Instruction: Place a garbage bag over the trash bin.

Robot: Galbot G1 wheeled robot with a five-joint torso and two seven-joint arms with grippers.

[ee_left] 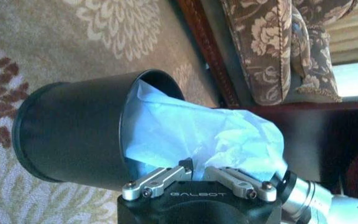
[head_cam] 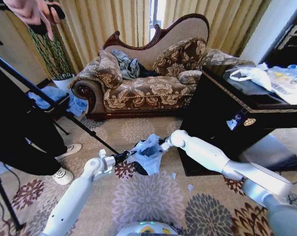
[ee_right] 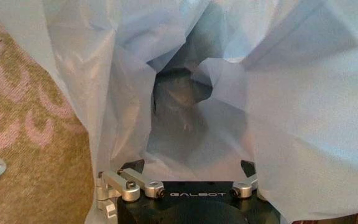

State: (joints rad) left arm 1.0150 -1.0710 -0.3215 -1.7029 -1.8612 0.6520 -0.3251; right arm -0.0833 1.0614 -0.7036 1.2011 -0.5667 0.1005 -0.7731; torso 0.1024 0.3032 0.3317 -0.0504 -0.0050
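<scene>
The trash bin stands on the patterned carpet in front of the sofa, with the garbage bag partly tucked inside it and the rest billowing above the rim. The left gripper is clenched on the bag's edge at the left side, while the right gripper spreads the film from within, its jaws wide open, probably so the mouth stays spread wide enough to fold over the rim.

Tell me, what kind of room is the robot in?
Probably a living room or hotel lounge: there's a carved floral sofa, long gold curtains behind it, and a flower-patterned carpet on the floor.
</scene>
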